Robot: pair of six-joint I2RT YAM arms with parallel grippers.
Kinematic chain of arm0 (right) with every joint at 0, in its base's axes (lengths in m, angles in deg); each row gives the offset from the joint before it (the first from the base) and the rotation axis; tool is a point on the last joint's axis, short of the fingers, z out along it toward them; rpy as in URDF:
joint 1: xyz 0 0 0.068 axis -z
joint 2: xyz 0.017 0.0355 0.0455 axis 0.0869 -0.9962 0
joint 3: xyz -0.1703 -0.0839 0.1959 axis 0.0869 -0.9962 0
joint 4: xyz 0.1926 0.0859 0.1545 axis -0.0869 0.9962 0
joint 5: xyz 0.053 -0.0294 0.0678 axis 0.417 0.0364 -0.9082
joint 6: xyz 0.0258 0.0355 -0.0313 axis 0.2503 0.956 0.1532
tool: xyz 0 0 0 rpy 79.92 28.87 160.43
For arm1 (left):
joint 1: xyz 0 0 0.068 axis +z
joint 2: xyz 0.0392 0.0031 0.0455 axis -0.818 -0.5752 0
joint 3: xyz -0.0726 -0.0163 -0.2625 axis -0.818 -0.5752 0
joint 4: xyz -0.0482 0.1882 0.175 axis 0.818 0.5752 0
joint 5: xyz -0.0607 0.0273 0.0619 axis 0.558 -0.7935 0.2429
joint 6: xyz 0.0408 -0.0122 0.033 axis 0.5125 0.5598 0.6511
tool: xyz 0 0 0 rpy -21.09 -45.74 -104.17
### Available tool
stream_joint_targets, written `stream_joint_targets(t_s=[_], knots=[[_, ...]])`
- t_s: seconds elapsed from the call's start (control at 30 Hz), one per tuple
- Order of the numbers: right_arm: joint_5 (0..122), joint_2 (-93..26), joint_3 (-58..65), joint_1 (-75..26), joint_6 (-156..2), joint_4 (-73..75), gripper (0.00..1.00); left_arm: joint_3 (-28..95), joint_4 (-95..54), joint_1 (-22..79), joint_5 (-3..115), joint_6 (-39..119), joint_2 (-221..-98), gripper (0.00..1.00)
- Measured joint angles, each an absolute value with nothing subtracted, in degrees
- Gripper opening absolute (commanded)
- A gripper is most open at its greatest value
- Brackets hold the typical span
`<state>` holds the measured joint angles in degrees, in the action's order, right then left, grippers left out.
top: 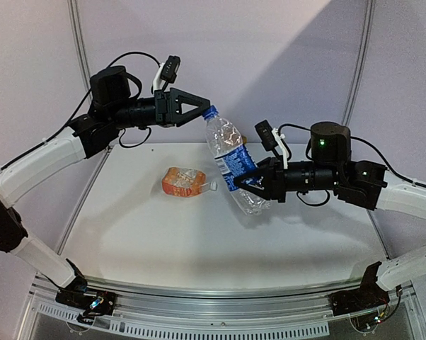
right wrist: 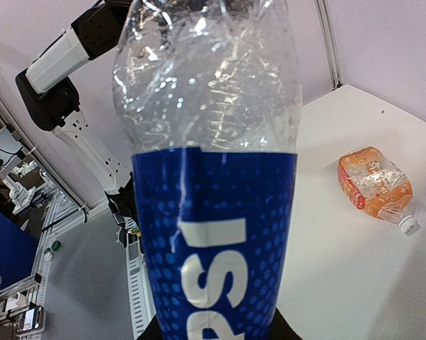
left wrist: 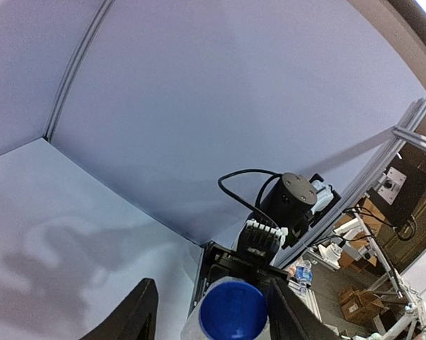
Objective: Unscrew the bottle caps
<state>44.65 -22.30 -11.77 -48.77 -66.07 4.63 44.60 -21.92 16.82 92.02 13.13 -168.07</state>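
Status: neither cap is removed. The right end effector [top: 250, 183] is clenched on the lower body of the water bottle [top: 231, 159] and holds it tilted above the desk [top: 142, 241], neck pointing up and toward the left arm. The blue cap [top: 210, 112] is seated on that neck. The left end effector [top: 203, 106] is positioned at the cap; in the left wrist view its fingers [left wrist: 141, 315] stand on either side of the cap with a gap visible on one side, so the jaws are released and not clamped. The orange bottle [top: 185, 182] lies on its side on the desk, apart from both arms, with the white cap [top: 214, 185] on. Remaining work, by judgement: grip and turn off the blue cap, then repeat the procedure on the orange bottle.
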Motion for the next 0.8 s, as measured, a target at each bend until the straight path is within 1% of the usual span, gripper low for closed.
stream_joint_targets(t_s=[0.07,0.13,0.2,0.27,0.3,0.4,0.57,0.67,0.77,0.8], knots=[[44.6,-22.7,-11.8,-48.7,-66.0,4.6,0.00,45.0,-21.9,16.7,92.2,13.3,-168.6,0.44],[44.6,-22.9,-11.7,-48.7,-65.9,4.8,0.00,45.1,-21.8,16.6,92.3,13.4,-168.7,0.43],[44.6,-23.0,-11.7,-48.7,-65.8,4.8,0.00,45.1,-21.8,16.6,92.4,13.4,-168.7,0.45],[44.6,-23.1,-11.7,-48.7,-65.8,4.8,0.00,45.1,-21.8,16.6,92.5,13.5,-168.7,0.51],[44.6,-23.1,-11.7,-48.7,-65.8,4.8,0.00,45.1,-21.8,16.6,92.5,13.5,-168.7,0.52],[44.6,-23.1,-11.6,-48.7,-65.8,4.7,0.00,45.1,-21.8,16.5,92.9,13.5,-168.7,0.51],[44.6,-23.1,-11.6,-48.7,-65.7,4.6,0.00,45.1,-21.7,16.4,93.6,13.6,-168.7,0.37],[44.6,-23.2,-11.5,-48.7,-65.2,4.6,0.00,45.1,-21.5,16.3,93.7,13.6,-168.7,0.24],[44.8,-23.6,-11.2,-48.6,-64.9,4.6,0.00,45.1,-21.5,16.3,93.8,13.8,-168.7,0.09],[44.8,-23.7,-11.1,-48.6,-64.9,4.6,0.00,45.1,-21.4,16.3,93.7,13.8,-168.7,0.06]])
